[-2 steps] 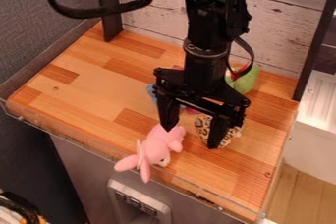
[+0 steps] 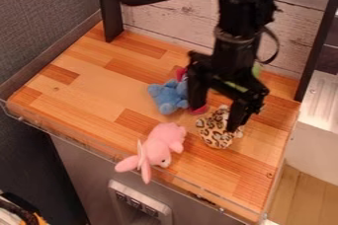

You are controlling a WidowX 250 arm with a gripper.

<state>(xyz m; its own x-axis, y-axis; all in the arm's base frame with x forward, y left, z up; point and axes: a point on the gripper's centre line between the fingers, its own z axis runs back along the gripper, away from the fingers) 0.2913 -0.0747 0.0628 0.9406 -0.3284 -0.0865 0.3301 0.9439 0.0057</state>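
My gripper (image 2: 213,118) hangs over the right half of the wooden counter, its two fingers spread apart with nothing held between them. Its right finger is in front of a leopard-print plush (image 2: 215,131), and its left finger is beside a blue plush (image 2: 170,95). Whether either finger touches a toy, I cannot tell. A pink plush with long ears (image 2: 158,146) lies near the front edge, left of the leopard-print one. Part of a green thing (image 2: 257,70) shows behind the gripper. Red bits (image 2: 180,74) show at the blue plush.
The wooden counter (image 2: 92,88) has a clear raised lip (image 2: 79,145) along its front. Dark posts (image 2: 109,7) stand at the back corners, before a white plank wall. A white metal unit (image 2: 320,120) stands to the right.
The gripper has moved right and toward the back, away from the pink plush, and sits higher in view. More of the blue and leopard-print plushes is uncovered. The toys have not visibly moved.
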